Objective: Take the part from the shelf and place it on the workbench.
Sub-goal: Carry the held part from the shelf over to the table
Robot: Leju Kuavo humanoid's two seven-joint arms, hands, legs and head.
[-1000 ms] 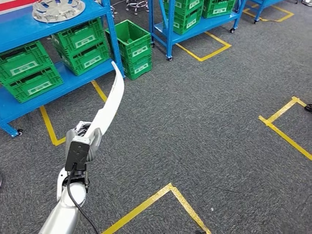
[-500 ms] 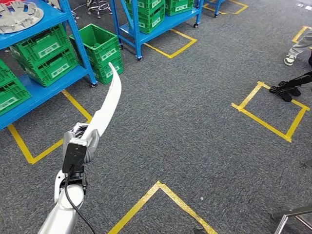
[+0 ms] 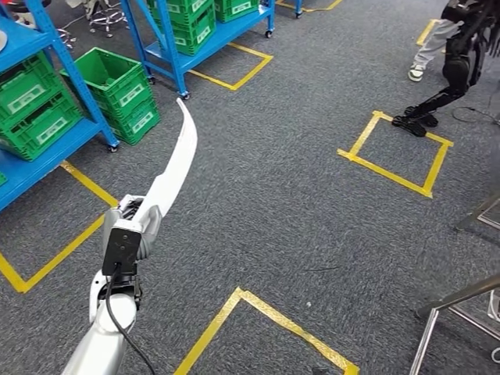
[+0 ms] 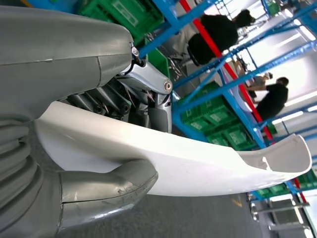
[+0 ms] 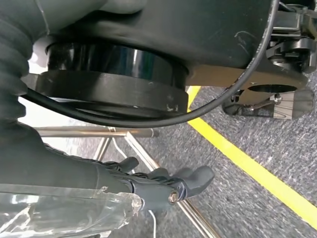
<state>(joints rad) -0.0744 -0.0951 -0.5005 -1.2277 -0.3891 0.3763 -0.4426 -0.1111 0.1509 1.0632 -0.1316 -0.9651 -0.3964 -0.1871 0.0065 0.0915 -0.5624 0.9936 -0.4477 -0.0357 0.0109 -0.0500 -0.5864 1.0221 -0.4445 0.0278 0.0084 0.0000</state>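
Part [image 3: 174, 168], long, white and curved, seen in the head view: already off the shelf [image 3: 35, 94], held up over the grey carpet [image 3: 283, 203], sticking out up and away from the left hand [image 3: 137, 223]. Not on any workbench yet, so the carrying and the putting down are left to do. Metal legs [image 3: 448, 312] at the right edge, maybe a bench, but hard to tell. Next, the left wrist view: same part [image 4: 179, 158] squeezed tight between the thick grey thumb [image 4: 108, 186] on one side and the darker fingers [image 4: 149, 94] on the other, with the far tip poking well past the hand. Last, the right wrist view: right hand [image 5: 164, 186] hanging low near the floor, fingers stretched out, holding nothing.
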